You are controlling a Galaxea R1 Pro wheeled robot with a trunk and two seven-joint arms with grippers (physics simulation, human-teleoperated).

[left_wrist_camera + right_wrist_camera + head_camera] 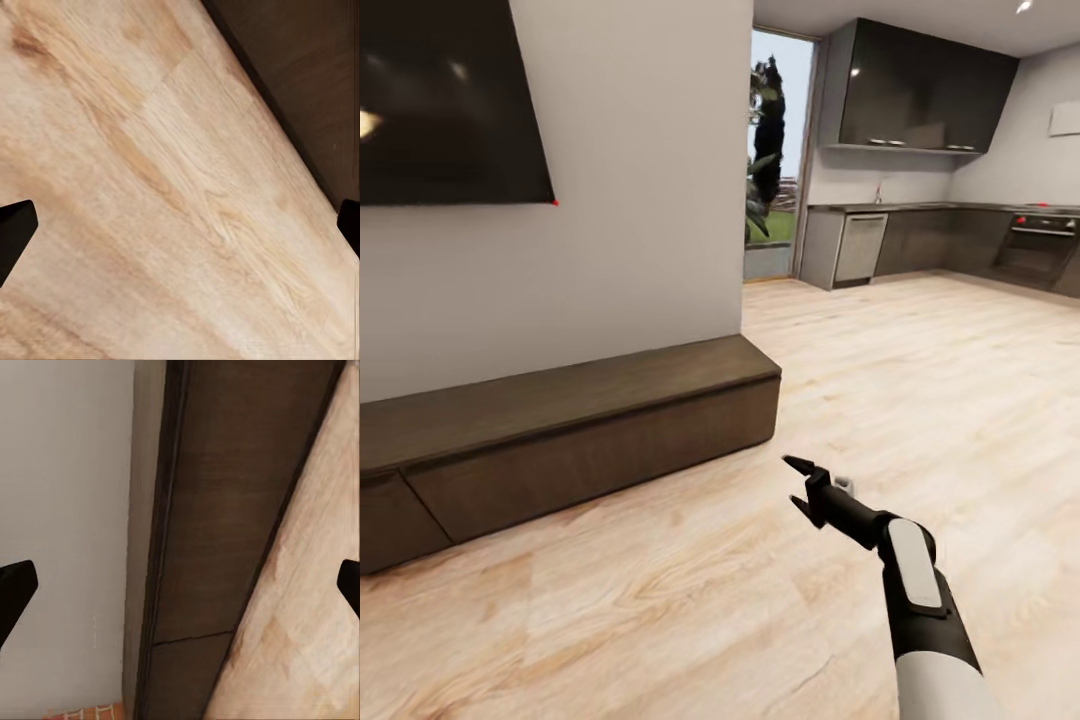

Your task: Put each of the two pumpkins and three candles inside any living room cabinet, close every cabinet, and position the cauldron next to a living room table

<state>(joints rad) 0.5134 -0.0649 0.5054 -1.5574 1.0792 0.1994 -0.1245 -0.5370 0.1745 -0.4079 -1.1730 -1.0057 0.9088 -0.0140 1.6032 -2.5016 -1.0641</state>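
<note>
The cabinet is a long, low, dark-brown unit against the white wall, and every drawer front in sight is flush. My right gripper hangs open over the wood floor, just off the cabinet's right end, with nothing between its fingers. In the right wrist view that gripper faces the cabinet's front and the wall above it. My left gripper is open above bare floor, with a cabinet edge in one corner. Pumpkins, candles, cauldron and table are out of view.
A dark TV hangs on the wall above the cabinet. Light wood floor stretches right toward grey kitchen units and an oven. A glass door stands past the wall's corner.
</note>
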